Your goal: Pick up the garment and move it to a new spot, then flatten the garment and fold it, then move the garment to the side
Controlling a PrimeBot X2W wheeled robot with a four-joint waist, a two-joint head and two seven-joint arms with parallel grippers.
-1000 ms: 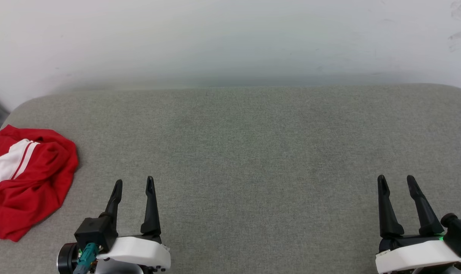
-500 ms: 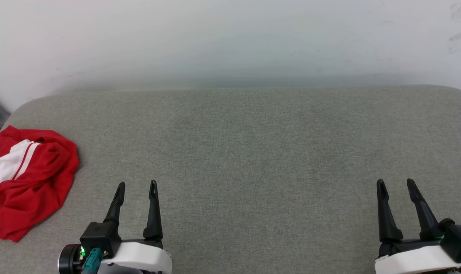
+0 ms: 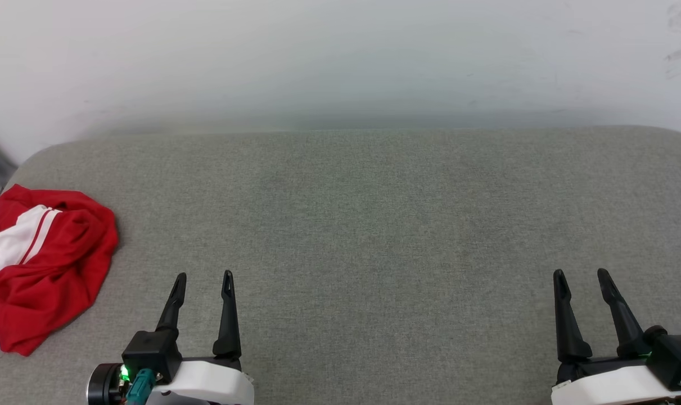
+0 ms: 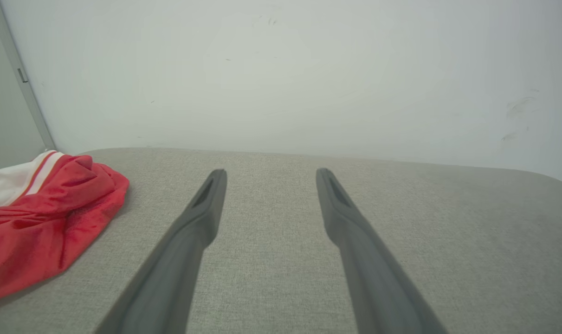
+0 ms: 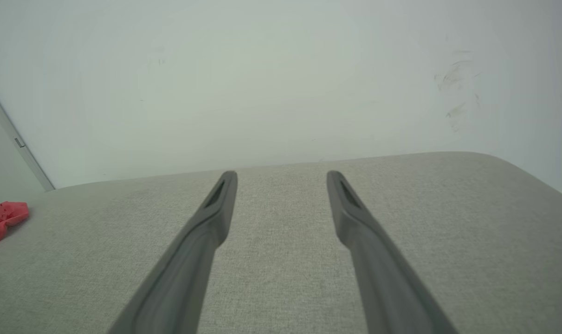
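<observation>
left gripper (image 3: pixel 203 275) over grey cushion (image 3: pixel 374 225), perhaps

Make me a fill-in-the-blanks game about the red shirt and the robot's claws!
1. The crumpled shirt is mostly ____ with a white sleeve.
2. The left claw and the right claw both stand ____, holding nothing.
3. On the grey surface, the shirt lies nearer the ____ claw.
Missing words: red; open; left.

Garment (image 3: pixel 53 264): soft red-and-white cloth, faint sheen. Upholstered top (image 3: pixel 374 225): matt grey woven fabric. Gripper fingers (image 4: pixel 202 218): smooth, matt dark plastic.
</observation>
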